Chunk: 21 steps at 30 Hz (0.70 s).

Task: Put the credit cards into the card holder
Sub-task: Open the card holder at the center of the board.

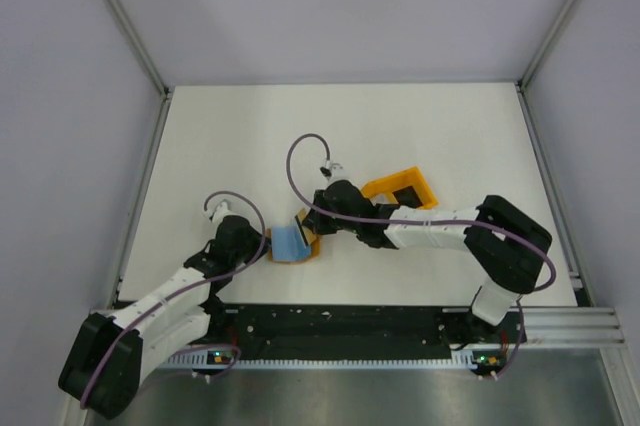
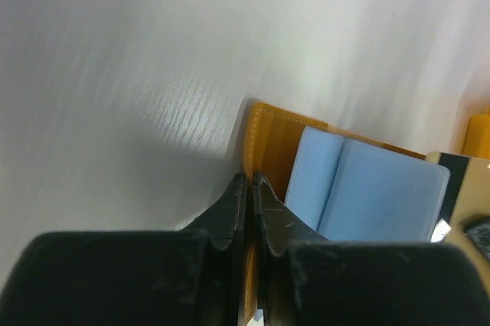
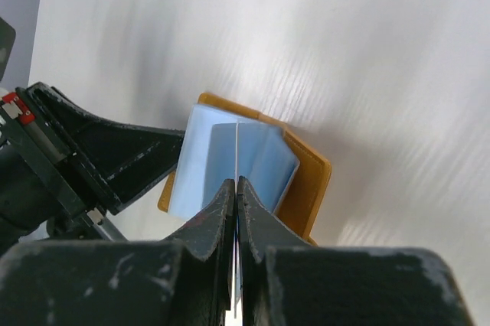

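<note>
we read the left gripper as the anchor: its jaws are fully closed on the card holder edge right at its tips, steadying it on the bench so a card can slide in. the right gripper is pinched tight on a thin card, edge-on just ahead of its tips, above the light blue inner pockets of the holder
</note>
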### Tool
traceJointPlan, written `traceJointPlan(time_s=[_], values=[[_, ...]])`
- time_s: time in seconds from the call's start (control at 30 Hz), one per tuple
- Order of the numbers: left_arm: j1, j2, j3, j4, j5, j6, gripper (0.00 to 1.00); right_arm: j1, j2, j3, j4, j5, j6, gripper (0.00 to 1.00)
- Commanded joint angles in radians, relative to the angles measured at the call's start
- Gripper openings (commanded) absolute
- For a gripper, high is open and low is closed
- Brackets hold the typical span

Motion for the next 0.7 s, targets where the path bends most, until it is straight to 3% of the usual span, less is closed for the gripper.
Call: traceJointPlan(time_s=[0.0, 0.67], values=[[-0.003, 0.000, -0.020, 0.013, -0.023, 0.002, 0.00, -0.006, -0.080, -0.003, -0.040, 0.143, -0.031, 0.00], [-0.004, -0.006, -0.023, 0.008, -0.026, 0.002, 0.00, -0.005, -0.085, -0.037, -0.097, 0.206, 0.003, 0.00]])
